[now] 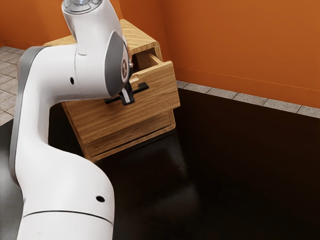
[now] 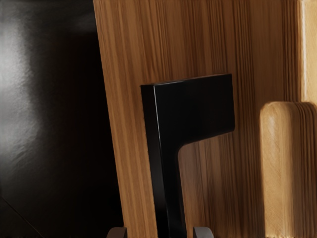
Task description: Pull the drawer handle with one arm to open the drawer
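A wooden cabinet (image 1: 142,38) stands on the dark table, and its upper drawer (image 1: 156,96) is pulled partly out, showing a gap behind the front panel. A black bar handle (image 1: 140,88) runs across the drawer front. My gripper (image 1: 128,96) sits at the middle of that handle, with its fingers on either side of the bar. In the wrist view the black handle (image 2: 193,109) rises in front of the wood grain of the drawer front (image 2: 257,59). The bar passes between my two fingertips (image 2: 117,232).
The glossy black tabletop (image 1: 235,165) stretches toward the exterior view's right and front. An orange wall (image 1: 240,40) with a tiled strip at its foot stands behind. My white arm (image 1: 55,150) covers the cabinet's side nearest the exterior view's left. A lower wooden front (image 1: 127,136) sits below the drawer.
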Available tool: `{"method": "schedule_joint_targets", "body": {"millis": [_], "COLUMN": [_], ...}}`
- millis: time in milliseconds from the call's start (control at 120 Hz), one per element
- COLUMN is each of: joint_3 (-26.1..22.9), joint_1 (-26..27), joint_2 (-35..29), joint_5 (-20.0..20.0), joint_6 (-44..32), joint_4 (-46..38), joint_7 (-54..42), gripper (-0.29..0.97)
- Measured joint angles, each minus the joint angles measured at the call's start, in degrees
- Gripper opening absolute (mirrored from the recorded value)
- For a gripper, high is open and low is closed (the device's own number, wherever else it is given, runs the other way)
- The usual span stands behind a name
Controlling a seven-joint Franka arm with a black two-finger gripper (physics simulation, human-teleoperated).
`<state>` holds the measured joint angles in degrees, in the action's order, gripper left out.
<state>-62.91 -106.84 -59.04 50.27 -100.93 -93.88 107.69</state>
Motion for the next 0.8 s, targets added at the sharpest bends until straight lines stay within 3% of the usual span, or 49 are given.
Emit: {"method": "schedule_joint_targets", "body": {"millis": [800], "joint_3": [2.7], "joint_1": [3.1], "joint_2": [-2.9], "joint_5": [0.0], "joint_6": [1.5], "joint_4": [-2.3], "joint_7": [1.7], "gripper": [0.08]}}
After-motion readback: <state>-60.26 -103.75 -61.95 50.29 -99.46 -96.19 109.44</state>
